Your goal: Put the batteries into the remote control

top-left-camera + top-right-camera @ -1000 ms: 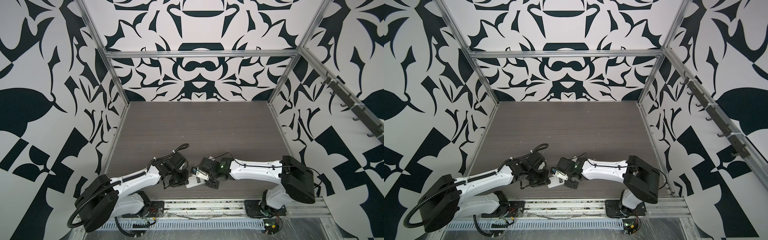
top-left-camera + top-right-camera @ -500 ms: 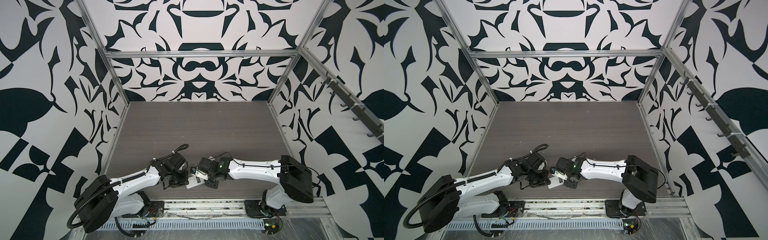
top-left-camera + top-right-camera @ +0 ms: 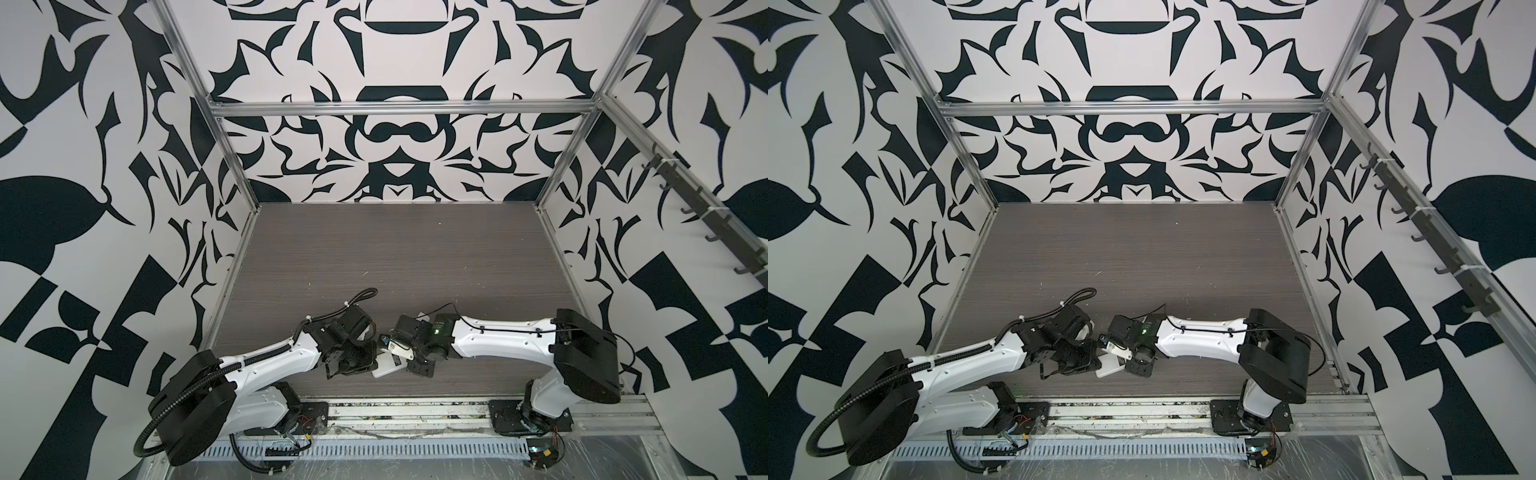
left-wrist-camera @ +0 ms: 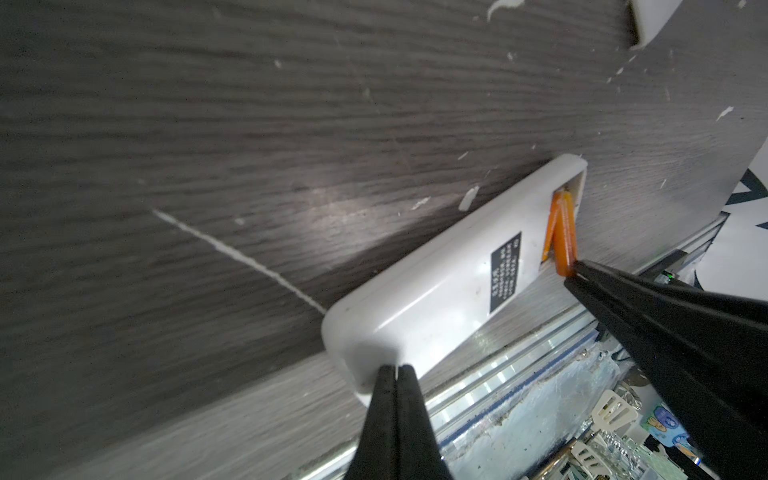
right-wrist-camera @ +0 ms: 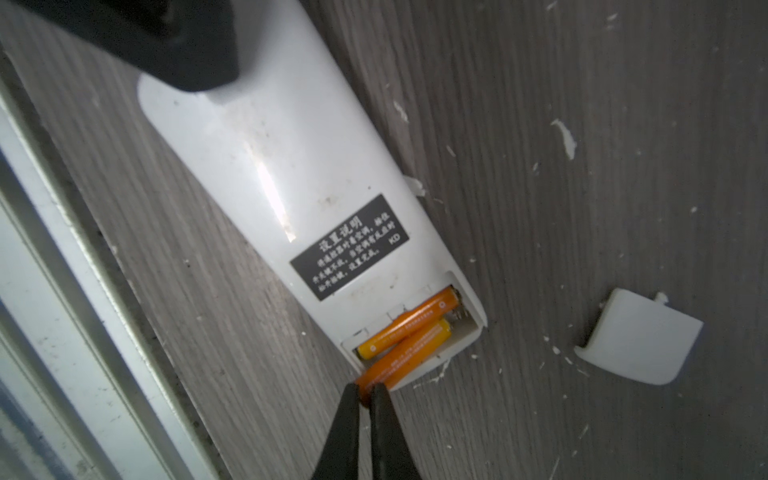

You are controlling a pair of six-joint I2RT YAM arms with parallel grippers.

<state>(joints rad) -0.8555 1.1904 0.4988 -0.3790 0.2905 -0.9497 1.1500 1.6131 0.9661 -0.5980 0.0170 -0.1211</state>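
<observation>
Right gripper point(image 5: 365, 401) has narrowed onto second battery point(image 5: 403, 357).

2 high top views overlook everything; both close wrist views share the remote control point(image 5: 299, 199).

Glossy white plastic remote control point(image 5: 291, 174)

White arm links, black joints, tapered black fingers point(image 5: 345, 432).
</observation>
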